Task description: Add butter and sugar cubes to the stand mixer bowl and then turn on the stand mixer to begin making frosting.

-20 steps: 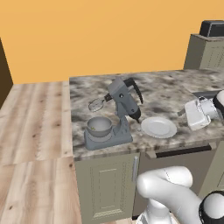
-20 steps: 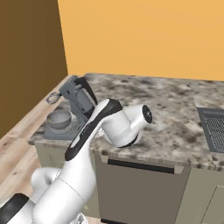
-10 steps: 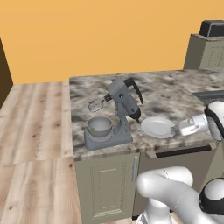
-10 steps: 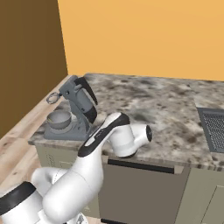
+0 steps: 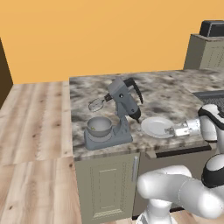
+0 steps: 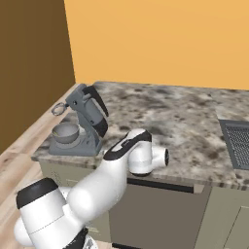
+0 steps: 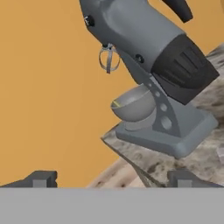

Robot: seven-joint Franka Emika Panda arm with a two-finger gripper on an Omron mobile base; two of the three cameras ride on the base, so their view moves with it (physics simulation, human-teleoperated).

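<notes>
Two dark fingertips of the gripper (image 7: 111,178) are seen spread wide in the hand view, with nothing held between them, so the claw is judged released. Within the last second the hand has been swung down and towards the mixer: it was raised above the counter's right end, and it is now laid low and level at the right rim of the white plate (image 5: 151,124), its tips reaching over that rim. Whether anything is touched there cannot be told. The mixer (image 5: 124,103), the plate and the counter (image 5: 166,94) are left as they were.

The bowl (image 5: 99,126) is seated on the mixer's flat base, left of the plate, under the raised head, with the whisk (image 5: 97,104) hung clear above it. A small yellowish fleck is seen at its inner rim; what it is cannot be made out. No butter or sugar cubes can be picked out on the plate. The move is read as an approach to close the mixer, with the switching-on yet to be done
</notes>
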